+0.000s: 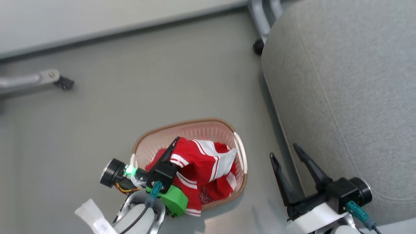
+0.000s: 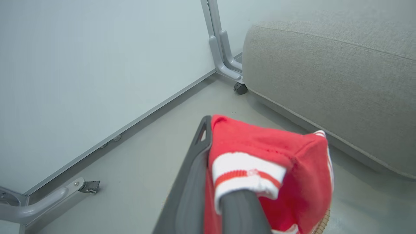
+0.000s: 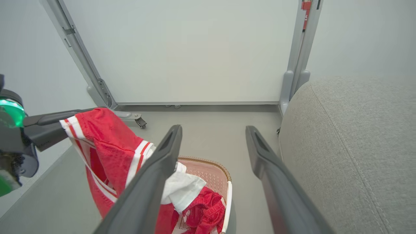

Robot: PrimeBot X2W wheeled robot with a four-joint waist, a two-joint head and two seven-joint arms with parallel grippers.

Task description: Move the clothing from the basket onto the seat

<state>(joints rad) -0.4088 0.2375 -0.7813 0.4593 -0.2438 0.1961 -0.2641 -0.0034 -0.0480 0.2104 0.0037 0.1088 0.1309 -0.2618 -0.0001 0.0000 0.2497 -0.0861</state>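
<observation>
My left gripper (image 1: pixel 174 148) is shut on a red garment with white stripes (image 1: pixel 198 162), held up above the basket (image 1: pixel 191 125). In the left wrist view the garment (image 2: pixel 269 162) drapes over one dark finger (image 2: pixel 191 175). The right wrist view shows it hanging (image 3: pixel 107 152) from the left gripper. A second red garment (image 1: pixel 224 188) lies in the basket (image 3: pixel 214 172). My right gripper (image 1: pixel 289 151) is open and empty, beside the front edge of the light-grey seat (image 1: pixel 344 91). The seat (image 2: pixel 328 78) stands to the basket's right.
A white wall panel with a grey base strip (image 1: pixel 97 29) runs along the back. Grey frame legs on castors stand at the left (image 1: pixel 63 83) and by the seat's far corner (image 1: pixel 258 47). Grey floor (image 1: pixel 146 91) surrounds the basket.
</observation>
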